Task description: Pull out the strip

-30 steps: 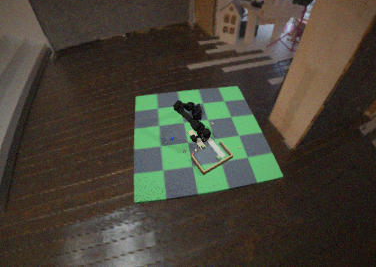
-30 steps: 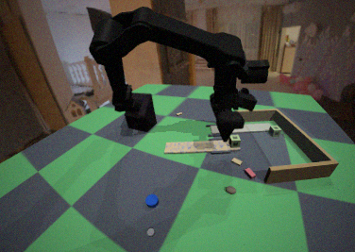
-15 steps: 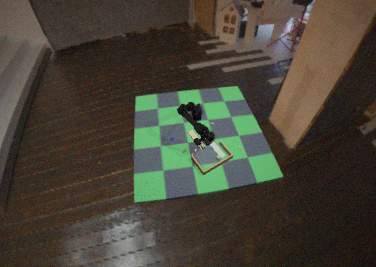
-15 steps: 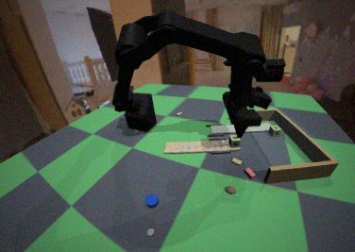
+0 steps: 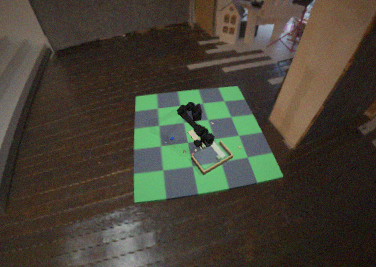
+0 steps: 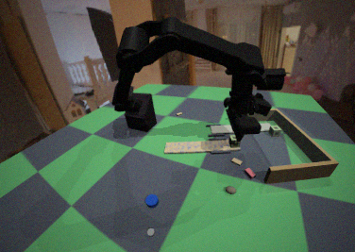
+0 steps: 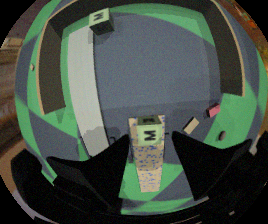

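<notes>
A pale green cube marked M (image 7: 150, 135) (image 6: 233, 140) rests on the far end of a tan, blue-speckled strip (image 7: 149, 156) (image 6: 189, 147). A second green cube marked M (image 7: 101, 21) (image 6: 275, 130) sits at the far end of a plain whitish strip (image 7: 82, 75) (image 6: 222, 129), inside the wooden frame. My gripper (image 7: 150, 136) is partly open, with one finger on each side of the near cube and gaps visible between in the wrist view. In the exterior view the gripper partly hides that cube.
The three-sided wooden frame (image 5: 215, 169) (image 6: 302, 172) opens toward the arm. Beside the speckled strip lie a tan block (image 6: 236, 161) (image 7: 190, 125), a pink block (image 6: 250, 173) (image 7: 214, 110) and a dark pebble (image 6: 230, 190) (image 7: 222, 135). A blue disc (image 6: 151, 200) lies farther off.
</notes>
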Robot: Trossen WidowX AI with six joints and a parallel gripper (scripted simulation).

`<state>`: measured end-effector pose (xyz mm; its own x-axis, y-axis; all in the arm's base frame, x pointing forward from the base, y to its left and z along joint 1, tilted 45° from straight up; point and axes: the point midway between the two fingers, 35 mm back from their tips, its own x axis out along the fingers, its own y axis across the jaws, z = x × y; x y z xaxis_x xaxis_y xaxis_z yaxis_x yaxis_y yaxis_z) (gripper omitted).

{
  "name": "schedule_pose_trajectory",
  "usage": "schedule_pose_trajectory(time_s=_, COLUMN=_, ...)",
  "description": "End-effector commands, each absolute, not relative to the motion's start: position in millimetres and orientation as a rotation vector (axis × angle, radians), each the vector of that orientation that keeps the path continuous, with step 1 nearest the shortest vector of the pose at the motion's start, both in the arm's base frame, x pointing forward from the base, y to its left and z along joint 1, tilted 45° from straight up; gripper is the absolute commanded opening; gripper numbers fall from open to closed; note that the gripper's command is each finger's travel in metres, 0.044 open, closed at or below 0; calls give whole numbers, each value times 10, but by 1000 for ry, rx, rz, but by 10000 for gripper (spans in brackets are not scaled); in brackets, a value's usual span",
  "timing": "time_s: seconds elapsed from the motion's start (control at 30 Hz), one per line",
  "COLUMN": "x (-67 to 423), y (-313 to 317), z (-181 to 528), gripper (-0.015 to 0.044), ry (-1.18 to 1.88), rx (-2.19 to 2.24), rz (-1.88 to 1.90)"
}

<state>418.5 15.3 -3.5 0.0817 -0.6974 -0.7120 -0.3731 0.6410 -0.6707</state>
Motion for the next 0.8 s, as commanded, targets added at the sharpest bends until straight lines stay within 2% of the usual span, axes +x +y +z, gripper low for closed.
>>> schedule_pose_trajectory(time_s=0.0, x=4174, y=90, z=-95, gripper=250, ry=1539, rx=-936, rz=-303)
schedule_pose_trajectory(time_s=0.63, x=4177, y=-81, z=-256, gripper=250, ry=1539, rx=-937, rz=-305)
schedule_pose_trajectory(time_s=0.77, x=4187, y=-62, z=-242, gripper=145, ry=1535, rx=-928, rz=-305)
